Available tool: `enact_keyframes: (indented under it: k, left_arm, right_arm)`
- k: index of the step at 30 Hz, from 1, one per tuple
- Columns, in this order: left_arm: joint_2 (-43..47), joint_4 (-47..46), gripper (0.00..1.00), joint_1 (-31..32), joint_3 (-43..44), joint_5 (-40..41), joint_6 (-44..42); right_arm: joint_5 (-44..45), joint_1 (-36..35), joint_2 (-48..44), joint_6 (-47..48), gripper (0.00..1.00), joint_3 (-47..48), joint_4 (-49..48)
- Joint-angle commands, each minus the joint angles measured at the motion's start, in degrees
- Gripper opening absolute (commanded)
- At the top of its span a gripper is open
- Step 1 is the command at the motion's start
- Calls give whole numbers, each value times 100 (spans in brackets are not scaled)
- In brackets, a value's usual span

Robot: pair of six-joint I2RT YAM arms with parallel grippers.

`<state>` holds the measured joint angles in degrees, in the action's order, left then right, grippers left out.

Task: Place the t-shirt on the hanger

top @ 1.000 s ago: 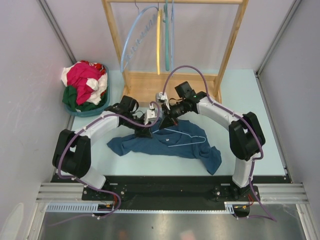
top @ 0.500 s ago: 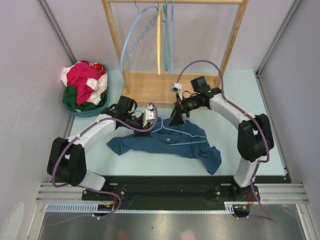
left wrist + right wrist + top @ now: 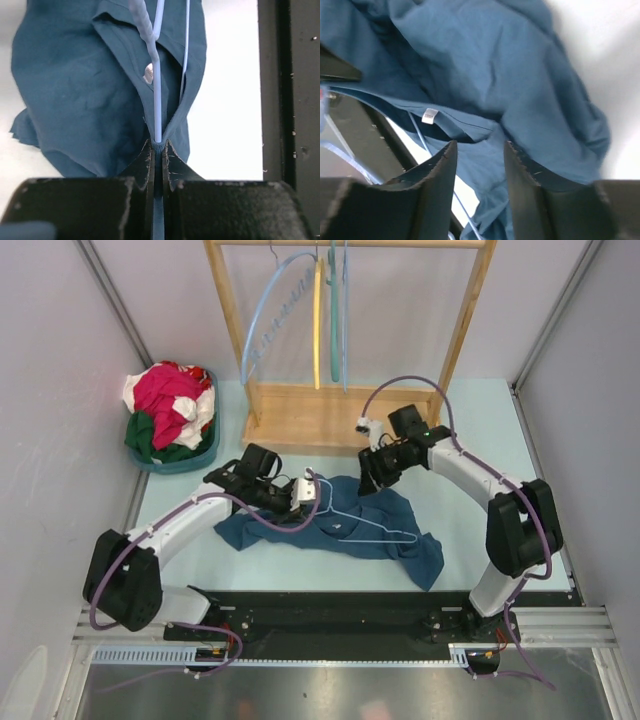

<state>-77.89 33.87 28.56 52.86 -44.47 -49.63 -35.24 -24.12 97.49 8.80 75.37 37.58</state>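
1. While the left gripper (image 3: pixel 159 150) is pressed shut on the thin wire of the hanger (image 3: pixel 158 100), a fold of the t-shirt (image 3: pixel 75 90) collar sits in the same pinch.
2. The t-shirt lies crumpled on the table (image 3: pixel 480 440) between the two arms, in front of the wooden rack (image 3: pixel 300 410); the hanger's pale triangle shows against the cloth.
3. The right gripper (image 3: pixel 480 165) hovers just above the shirt by the collar, jaws apart and holding nothing, with the white label (image 3: pixel 429 115) below it.
4. A basket (image 3: pixel 205 455) of clothes stands at the far left.
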Motion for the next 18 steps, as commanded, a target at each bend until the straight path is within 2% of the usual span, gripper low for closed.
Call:
enact_keyframes:
  k: [1,6,11,17,18]
  left_arm:
    - [379,-328,0,71,-127,43,23]
    - [546,-390,0,194,-267,158,67]
    - [590,-381,0,229,-268,202,93]
    - [617,-425,0,221,-303,254,111]
    - [626,-425,0,221,-320,263,128]
  right_arm:
    - [1334,-611,-64,-414,44,-76,-128]
    - [2187,-1120,208,-388,48,30,-58]
    - [2802,-1236,463,-379,48,-40,-111]
    - [3041,-1253,753,-318,41,47,11]
    - [3050,-1244,788,-291,36,48,47]
